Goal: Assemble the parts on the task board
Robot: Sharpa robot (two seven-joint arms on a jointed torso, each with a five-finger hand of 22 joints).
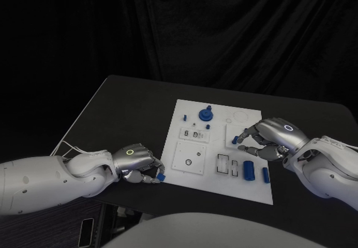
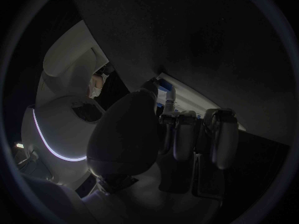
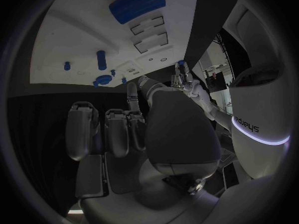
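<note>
Bearing white task board (image 1: 257, 186), black table (image 1: 127, 108)

One white task board (image 1: 224, 175) is seen on the worktop (image 1: 119, 113), two silver hands (image 1: 134, 160) (image 1: 272, 135), and roughly nine blue parts (image 1: 204, 113).

One marking can be read: the word "sharpa" in dark lowercase letters, running along a white casing (image 3: 255, 115) just above its glowing light strip, seen in the right wrist view. The task board (image 1: 257, 186) carries dark outlines and small marks, but none of them can be read as letters or numbers.
</note>
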